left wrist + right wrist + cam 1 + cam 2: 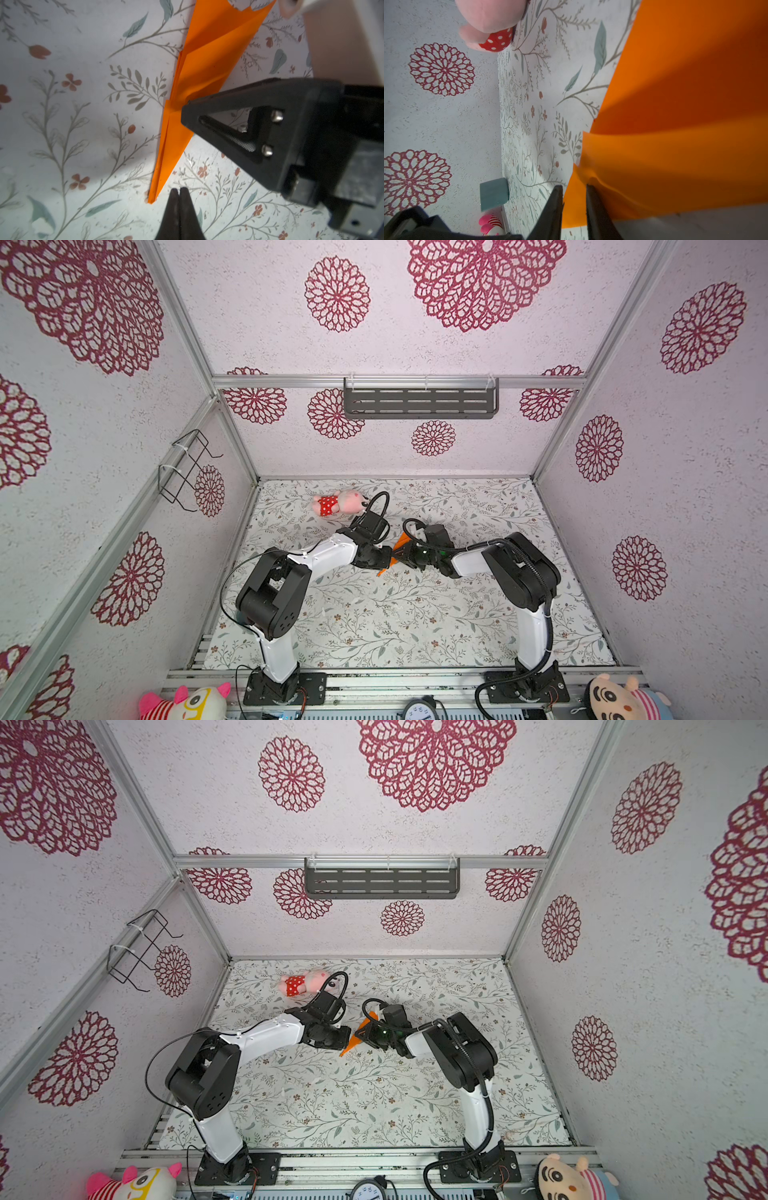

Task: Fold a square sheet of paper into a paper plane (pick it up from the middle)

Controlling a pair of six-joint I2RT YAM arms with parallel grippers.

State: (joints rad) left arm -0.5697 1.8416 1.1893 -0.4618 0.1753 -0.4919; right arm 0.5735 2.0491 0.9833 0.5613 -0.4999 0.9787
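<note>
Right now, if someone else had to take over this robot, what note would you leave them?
Left gripper: shut, empty, beside the plane's nose.
Right gripper: closing on the paper plane around its middle, mid-table.
Done: the sheet is already folded into a narrow dart.
Left: probably pressing the last creases, then setting it down.
Pink plush toy lies farther back, apart from the paper.

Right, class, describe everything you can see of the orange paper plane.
The paper plane is bright orange, thin paper folded into a narrow pointed dart with layered creases along its length. It sits mid-table, nose down by the floral table cover. The right gripper is closing on it near the middle; the shut left gripper is beside the nose, apparently not touching.
</note>
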